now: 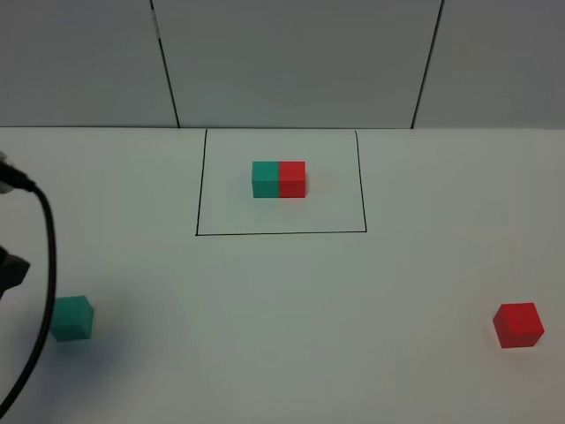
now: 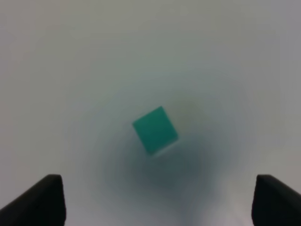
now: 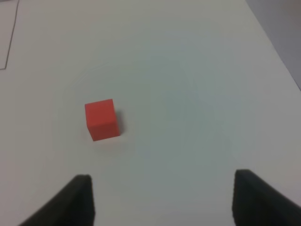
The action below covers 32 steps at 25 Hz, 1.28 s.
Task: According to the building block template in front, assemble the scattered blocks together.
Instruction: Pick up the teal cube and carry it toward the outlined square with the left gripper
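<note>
**While both grippers hang open, the two loose cubes lie well apart**

Because its two dark fingers stand wide with nothing between them, the left gripper (image 2: 157,183) reads as open. It hangs over the green cube (image 2: 155,129), which rests on the white table (image 1: 282,353), touches neither finger and is turned cornerwise to them. The left wrist view is blurred, and a soft shadow spreads around the cube. In the high view this cube sits at the near left of the table, just beside a black cable (image 1: 46,256) that curves down the left edge. The gripper itself cannot be made out there.

The right gripper (image 3: 163,180) is open as well, its fingers spread and holding nothing. The red cube (image 3: 101,119) stands on the table ahead of it, closer to one finger than the other and in contact with neither. In the high view this cube lies at the near right, close to the table's right edge and well apart from the green cube.

Farther out, at the far middle of the table, sits the template (image 1: 279,178). It is a green block and a red block touching side by side as one bar, green on the left. A thin black frame (image 1: 281,233) drawn on the table surrounds it, and the bar lies nearer the frame's far line than its near one. Both loose cubes lie outside that frame. Behind the table rises a pale wall (image 1: 300,62) crossed by dark seams.
</note>
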### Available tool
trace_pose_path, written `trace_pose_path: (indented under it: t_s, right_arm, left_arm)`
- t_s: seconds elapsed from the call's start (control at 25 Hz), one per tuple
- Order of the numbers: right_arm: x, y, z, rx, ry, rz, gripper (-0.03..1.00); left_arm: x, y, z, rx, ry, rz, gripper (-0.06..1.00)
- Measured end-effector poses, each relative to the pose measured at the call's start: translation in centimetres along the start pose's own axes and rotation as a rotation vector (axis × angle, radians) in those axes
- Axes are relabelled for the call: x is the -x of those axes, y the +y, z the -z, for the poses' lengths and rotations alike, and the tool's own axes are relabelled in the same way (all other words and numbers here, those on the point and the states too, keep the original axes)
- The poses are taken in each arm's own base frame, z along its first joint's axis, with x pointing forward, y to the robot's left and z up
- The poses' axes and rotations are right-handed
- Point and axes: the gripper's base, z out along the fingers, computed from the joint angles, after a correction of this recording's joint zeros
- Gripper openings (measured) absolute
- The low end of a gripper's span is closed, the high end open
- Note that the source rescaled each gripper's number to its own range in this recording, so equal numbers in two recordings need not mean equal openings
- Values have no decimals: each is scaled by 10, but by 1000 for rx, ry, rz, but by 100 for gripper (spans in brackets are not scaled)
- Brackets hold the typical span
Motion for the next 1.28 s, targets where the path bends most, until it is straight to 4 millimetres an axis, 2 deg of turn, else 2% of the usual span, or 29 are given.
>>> trace_pose_path:
  t_s: [0.2, 0.4, 0.52, 0.76, 1.04, 1.28]
  right_arm:
    - [0, 0, 0, 0, 0, 0, 58]
    - [0, 0, 0, 0, 0, 0, 58]
    - [0, 0, 0, 0, 0, 0, 58]
    - [0, 0, 0, 0, 0, 0, 58]
    - [0, 0, 0, 0, 0, 0, 58]
    - [0, 0, 0, 0, 0, 0, 58]
  left_arm:
    - [42, 13, -43, -105, 110, -180, 80]
    - [60, 26, -80, -149, 220, -219, 80]
    - [57, 33, -95, -128, 299, -276, 80]
    - [51, 39, -109, -122, 379, -406, 80]
    - [46, 24, -129, -310, 420, -572, 80]
    - [40, 16, -156, -352, 516, -700, 80]
